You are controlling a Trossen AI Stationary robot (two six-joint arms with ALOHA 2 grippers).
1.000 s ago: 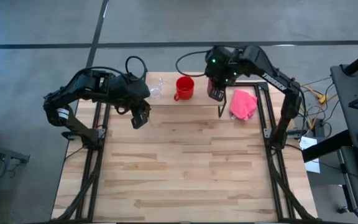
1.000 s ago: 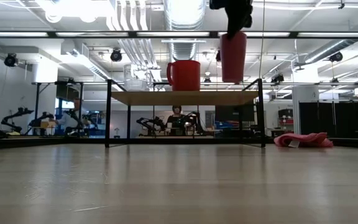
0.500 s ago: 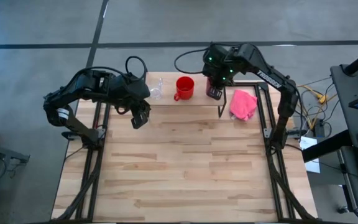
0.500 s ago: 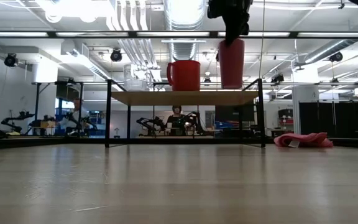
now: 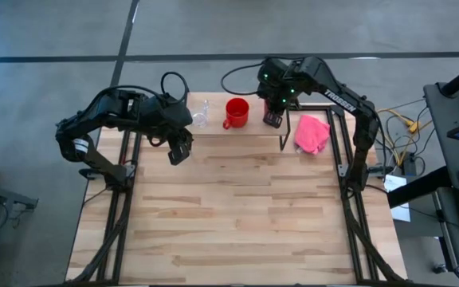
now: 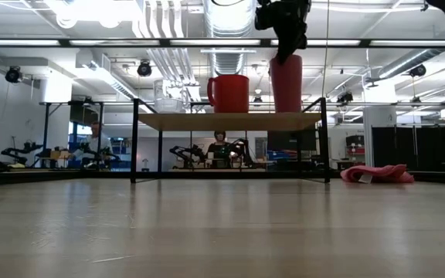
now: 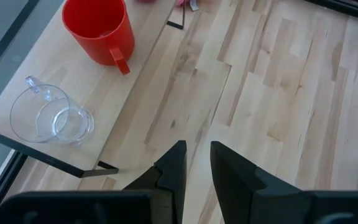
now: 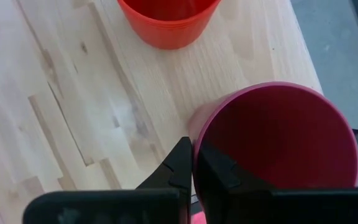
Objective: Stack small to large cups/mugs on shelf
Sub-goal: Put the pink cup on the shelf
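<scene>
High view: right gripper (image 5: 273,112) bent down at the top middle of the frame, over the shelf (image 5: 213,127). Dark fingers pinched on the rim of the pink tumbler (image 5: 272,119), itself mostly hidden under the arm. Red mug (image 5: 237,112) just left of it, handle out. Clear glass (image 5: 199,112) farther left, hard to make out. Left gripper (image 5: 180,151) curled at the left, off the shelf's near edge, holding nothing. Soft pink cloth (image 5: 311,133) crumpled on the right.

Low view: thin black legs, flat light plank. Tumbler tall and smooth, its base down at the plank, maybe just touching. Mug shorter and wider. Glass faint at the plank's left end. Also seen from above.

Left wrist view: two dark fingers (image 7: 174,168) with a narrow gap, over pale wood boards. Shiny red mug and see-through glass, both with handles.

Right wrist view: fingers (image 8: 182,163) clamped on the tumbler's round rim, one inside, one outside.
</scene>
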